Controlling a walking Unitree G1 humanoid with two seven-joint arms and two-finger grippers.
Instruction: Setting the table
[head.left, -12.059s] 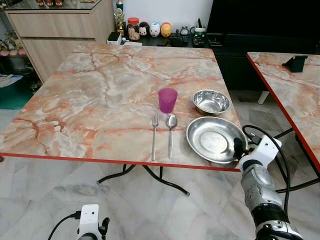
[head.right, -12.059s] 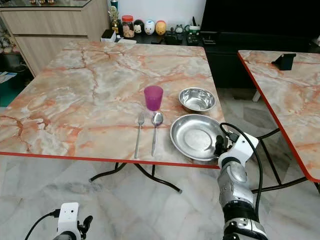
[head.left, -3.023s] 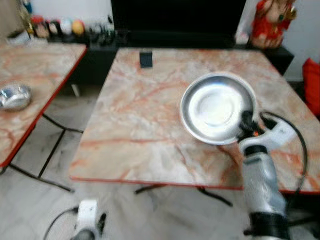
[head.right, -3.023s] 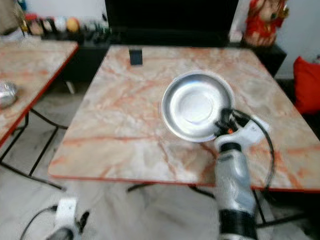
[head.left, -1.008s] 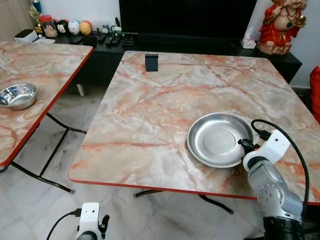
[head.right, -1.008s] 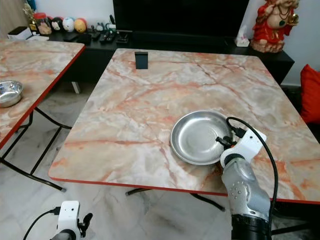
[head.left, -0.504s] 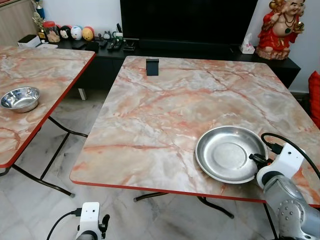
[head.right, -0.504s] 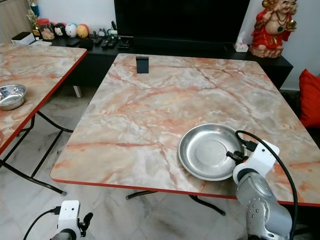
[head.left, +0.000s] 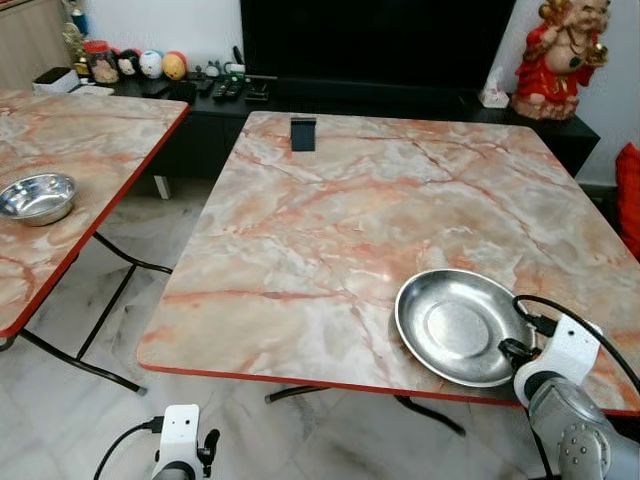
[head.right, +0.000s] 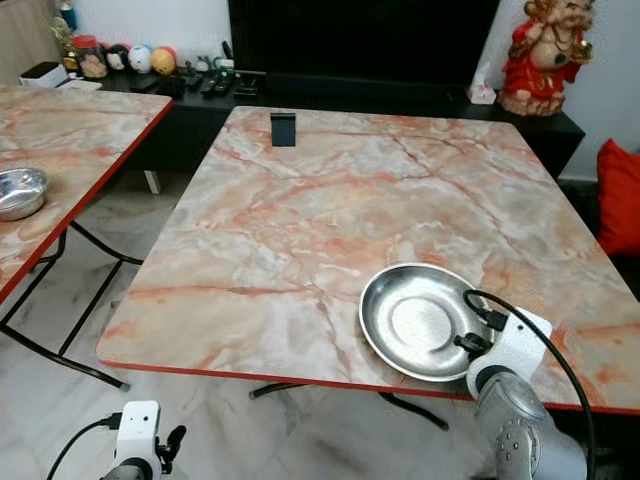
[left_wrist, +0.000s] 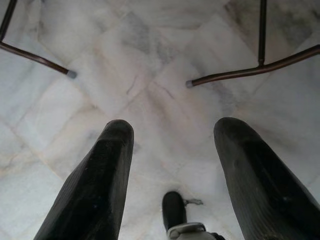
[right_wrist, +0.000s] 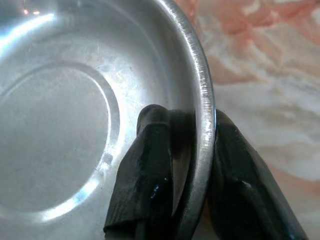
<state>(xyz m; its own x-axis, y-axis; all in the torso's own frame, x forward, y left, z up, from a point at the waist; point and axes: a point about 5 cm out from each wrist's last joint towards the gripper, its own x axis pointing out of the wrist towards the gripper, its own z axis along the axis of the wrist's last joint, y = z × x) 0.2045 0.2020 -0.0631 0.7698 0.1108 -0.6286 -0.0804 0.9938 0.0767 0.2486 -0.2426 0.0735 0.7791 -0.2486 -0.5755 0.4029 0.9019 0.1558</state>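
Pinching the steel plate (right_wrist: 75, 125) rim, right gripper (right_wrist: 187, 165) fingers straddle it (left gripper (left_wrist: 172, 165) spread above floor).

Two marble desks: near desk (head.left: 330, 220), second desk (head.left: 60, 140) at 9 o'clock. One steel plate (head.left: 455, 325) on near desk, at 4 o'clock. One steel bowl (head.left: 36, 197) on second desk. One small black stand (head.left: 303, 133) at 12 o'clock on near desk. One red figurine (head.left: 560, 50) at 1 o'clock on dark cabinet. One jar (head.left: 101, 60) at 11 o'clock; round toys beside it, count unclear. Two claws: right claw (right_wrist: 185, 165), left claw (left_wrist: 172, 165).
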